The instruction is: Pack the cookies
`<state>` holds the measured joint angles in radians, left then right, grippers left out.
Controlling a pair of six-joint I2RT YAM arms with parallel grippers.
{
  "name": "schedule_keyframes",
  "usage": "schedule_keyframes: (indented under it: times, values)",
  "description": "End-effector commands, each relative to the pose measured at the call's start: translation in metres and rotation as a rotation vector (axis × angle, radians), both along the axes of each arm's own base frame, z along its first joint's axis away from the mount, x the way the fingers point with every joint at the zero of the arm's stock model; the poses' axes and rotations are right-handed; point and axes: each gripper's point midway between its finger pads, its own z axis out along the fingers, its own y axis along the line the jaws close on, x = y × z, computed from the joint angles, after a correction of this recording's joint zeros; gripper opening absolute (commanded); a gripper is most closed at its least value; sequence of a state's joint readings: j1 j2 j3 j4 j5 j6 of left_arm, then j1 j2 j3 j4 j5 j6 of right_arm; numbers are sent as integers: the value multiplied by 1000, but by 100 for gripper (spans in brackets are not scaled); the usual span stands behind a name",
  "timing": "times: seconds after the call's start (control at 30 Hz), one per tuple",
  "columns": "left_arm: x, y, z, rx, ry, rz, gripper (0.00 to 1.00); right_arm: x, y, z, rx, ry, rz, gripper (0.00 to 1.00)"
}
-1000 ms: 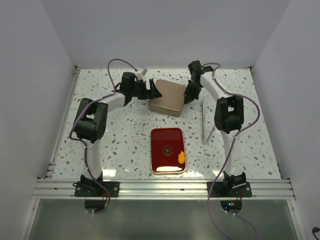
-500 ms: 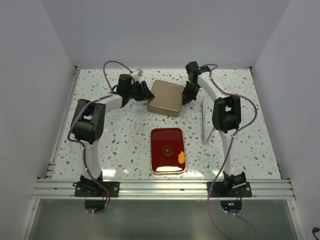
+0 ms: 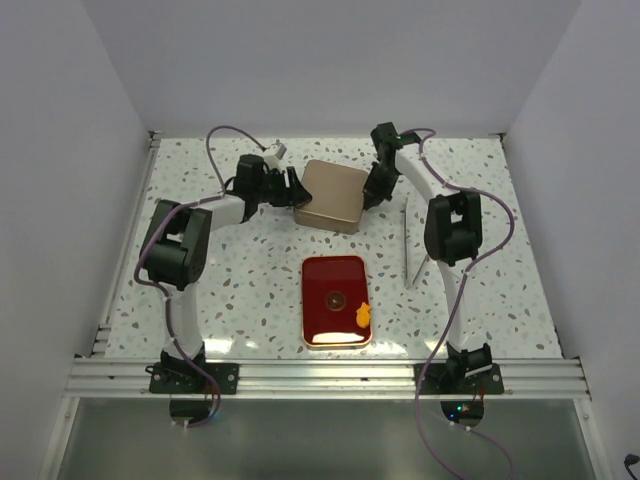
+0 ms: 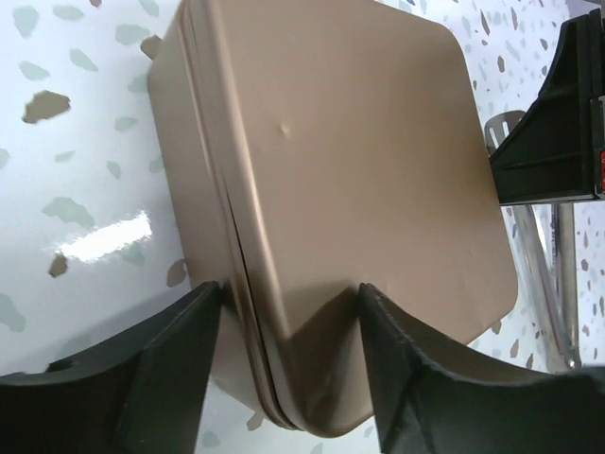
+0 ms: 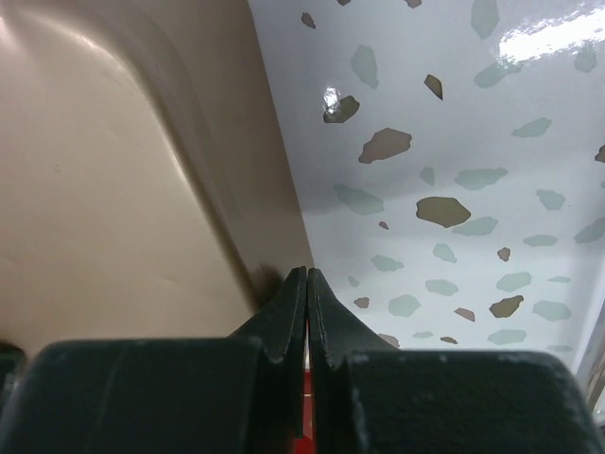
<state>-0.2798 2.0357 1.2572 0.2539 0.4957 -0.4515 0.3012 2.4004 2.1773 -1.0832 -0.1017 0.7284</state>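
Note:
Two cookies lie on the red tray (image 3: 322,275) in the top view: an irregular orange one (image 3: 362,314) at its right edge and a brown disc (image 3: 335,298) at its middle. The other cookies are out of view. A closed tan tin (image 3: 335,193) stands behind the tray. My left gripper (image 3: 296,190) is open over the tin's near-left corner (image 4: 284,288), one finger on the side wall and one on the lid (image 4: 359,161). My right gripper (image 3: 372,190) is shut and empty, its tips (image 5: 305,272) against the tin's right side (image 5: 95,189).
Metal tongs (image 3: 408,245) lie on the speckled table to the right of the tray and tin; they also show in the left wrist view (image 4: 558,274). White walls close in the table at the left, back and right.
The tin has shifted slightly left between the two grippers. Both grippers have moved a little with it. The tray, cookies and tongs have not moved.

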Motion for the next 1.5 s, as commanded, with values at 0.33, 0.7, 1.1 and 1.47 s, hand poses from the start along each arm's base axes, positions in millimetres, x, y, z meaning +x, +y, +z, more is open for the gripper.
schedule_keyframes:
  times: [0.33,0.7,1.1,1.47]
  values:
    - [-71,-35,-26,-6,215,-166,92,21,87,62,310,-163,52,0]
    - [-72,-23,-20,-14,219,-121,100,7,71,55,227,-144,84,0]
    - [-46,20,18,-73,156,10,100,4,44,52,196,-134,54,0]
    - [-29,51,69,-151,74,100,100,4,41,54,184,-136,68,0]
